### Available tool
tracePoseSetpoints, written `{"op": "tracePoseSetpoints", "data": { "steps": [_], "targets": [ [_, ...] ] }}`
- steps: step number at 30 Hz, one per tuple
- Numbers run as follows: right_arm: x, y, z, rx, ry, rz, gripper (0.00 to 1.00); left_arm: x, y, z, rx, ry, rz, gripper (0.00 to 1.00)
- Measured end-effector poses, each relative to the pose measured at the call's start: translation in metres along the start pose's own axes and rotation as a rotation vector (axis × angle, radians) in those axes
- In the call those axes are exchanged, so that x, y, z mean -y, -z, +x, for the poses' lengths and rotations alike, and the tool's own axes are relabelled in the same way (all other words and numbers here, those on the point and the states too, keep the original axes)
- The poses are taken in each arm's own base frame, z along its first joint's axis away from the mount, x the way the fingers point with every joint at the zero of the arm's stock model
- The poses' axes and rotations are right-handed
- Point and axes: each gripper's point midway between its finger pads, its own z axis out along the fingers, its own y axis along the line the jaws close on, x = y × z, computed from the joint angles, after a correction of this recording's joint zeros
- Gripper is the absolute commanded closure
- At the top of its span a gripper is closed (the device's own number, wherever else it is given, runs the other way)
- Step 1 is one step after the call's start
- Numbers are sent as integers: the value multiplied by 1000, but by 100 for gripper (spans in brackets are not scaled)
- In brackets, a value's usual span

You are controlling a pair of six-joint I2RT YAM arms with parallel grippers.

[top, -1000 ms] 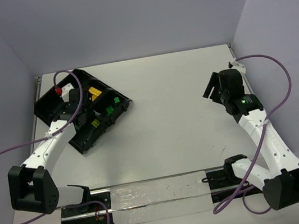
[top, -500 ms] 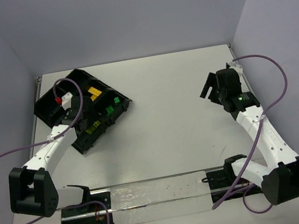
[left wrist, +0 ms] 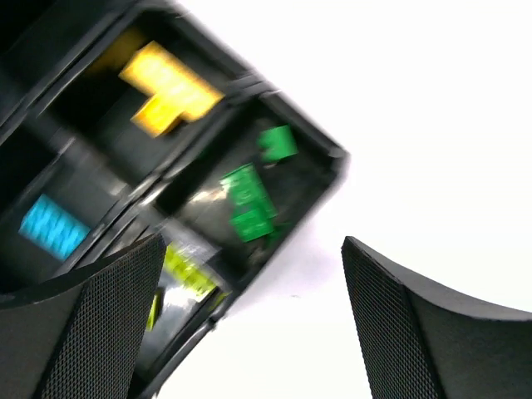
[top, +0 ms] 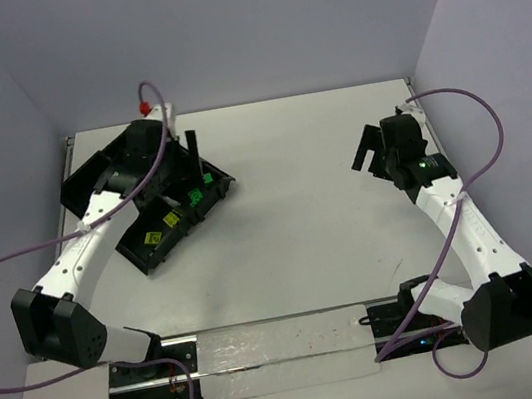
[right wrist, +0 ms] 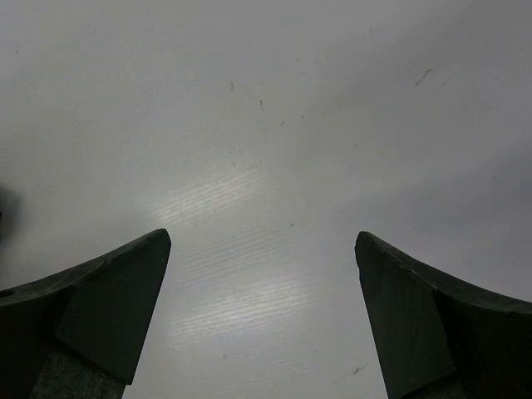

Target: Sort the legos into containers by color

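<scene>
Left gripper [left wrist: 253, 332]: fingers wide apart, holding nothing, hovering over a corner of the black tray [left wrist: 331, 155] at the far left of the table [top: 297, 205].

Wrist view is blurred, but there appears to be one colour per compartment: yellow bricks [left wrist: 170, 87], dark green bricks [left wrist: 248, 204], cyan brick [left wrist: 51, 226], lime bricks [left wrist: 187, 270].

Right gripper [right wrist: 262, 316]: fingers apart, over the tabletop, well apart from the tray.
</scene>
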Motion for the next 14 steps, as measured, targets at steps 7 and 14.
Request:
{"op": "tracePoseSetpoints", "data": {
  "steps": [7,14],
  "targets": [
    [-3,-5,1,-18,30,1,0,75,-12,29,-113,-236,219,5],
    [-6,-7,4,-34,38,-6,0,102,-19,54,-201,-328,309,5]
  ]
}}
